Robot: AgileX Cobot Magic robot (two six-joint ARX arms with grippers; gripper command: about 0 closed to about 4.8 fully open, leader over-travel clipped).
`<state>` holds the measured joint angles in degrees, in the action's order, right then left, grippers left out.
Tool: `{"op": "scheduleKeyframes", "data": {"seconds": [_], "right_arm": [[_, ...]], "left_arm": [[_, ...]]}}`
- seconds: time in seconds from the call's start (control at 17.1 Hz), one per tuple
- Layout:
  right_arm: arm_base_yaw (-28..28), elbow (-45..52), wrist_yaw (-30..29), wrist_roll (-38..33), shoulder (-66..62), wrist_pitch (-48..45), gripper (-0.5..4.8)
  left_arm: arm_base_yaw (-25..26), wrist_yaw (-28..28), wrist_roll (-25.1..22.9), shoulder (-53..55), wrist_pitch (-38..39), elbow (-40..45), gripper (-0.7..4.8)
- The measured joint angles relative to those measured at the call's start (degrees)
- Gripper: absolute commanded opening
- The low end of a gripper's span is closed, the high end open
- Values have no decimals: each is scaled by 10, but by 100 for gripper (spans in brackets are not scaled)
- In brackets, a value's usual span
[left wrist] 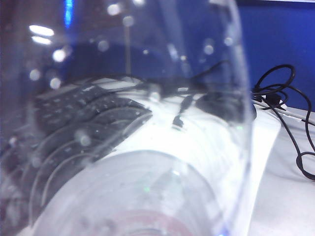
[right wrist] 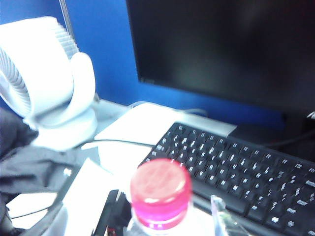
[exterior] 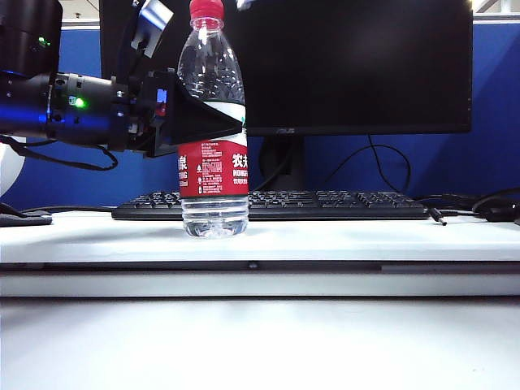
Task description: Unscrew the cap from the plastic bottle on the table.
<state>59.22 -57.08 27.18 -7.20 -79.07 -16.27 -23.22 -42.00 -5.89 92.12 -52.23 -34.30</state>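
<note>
Plastic bottle (exterior: 214, 154) upright on table (exterior: 341, 240), red cap (exterior: 206, 9) on; left claw (exterior: 213, 120) gripping it from 9 o'clock; right claw open

Clear plastic bottle (left wrist: 147, 147) fills view, cables (left wrist: 290, 113) beyond.

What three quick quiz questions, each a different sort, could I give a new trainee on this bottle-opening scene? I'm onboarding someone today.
1. True or false: the cap is off the bottle.
2. Which gripper is around the bottle's middle? A) left gripper B) right gripper
3. Fill in: behind the bottle on the table lies a black ____.

Key
1. False: the red cap sits on the neck.
2. A: it reaches in from the left; the right gripper's wrist view looks down on the cap.
3. keyboard
</note>
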Motion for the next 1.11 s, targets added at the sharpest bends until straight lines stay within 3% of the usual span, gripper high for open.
{"op": "scheduleKeyframes", "data": {"seconds": [0.23, 0.29, 0.35, 0.41, 0.82, 0.88, 0.99, 1.11], "right_arm": [[-4, 0, 27, -1, -28, -43, 362], [-8, 0, 28, -1, -30, -47, 342], [-10, 0, 29, -1, -30, -49, 286], [-15, 0, 32, -1, -30, -63, 278], [-16, 0, 26, -3, -41, -74, 278], [-15, 0, 26, -5, -44, -74, 268], [-14, 0, 26, -10, -46, -74, 196], [-15, 0, 25, -11, -46, -74, 195]], "left_arm": [[0, 0, -1, -1, 8, 0, 316], [0, 0, -1, -1, 9, 0, 316], [0, 0, -1, -1, 9, 0, 316], [0, 0, -1, -1, 9, 0, 316], [0, 0, -1, -1, 10, -1, 316], [0, 0, -1, -1, 10, -1, 316], [0, 0, -1, -1, 10, -1, 316], [0, 0, -1, -1, 11, -1, 316]]}}
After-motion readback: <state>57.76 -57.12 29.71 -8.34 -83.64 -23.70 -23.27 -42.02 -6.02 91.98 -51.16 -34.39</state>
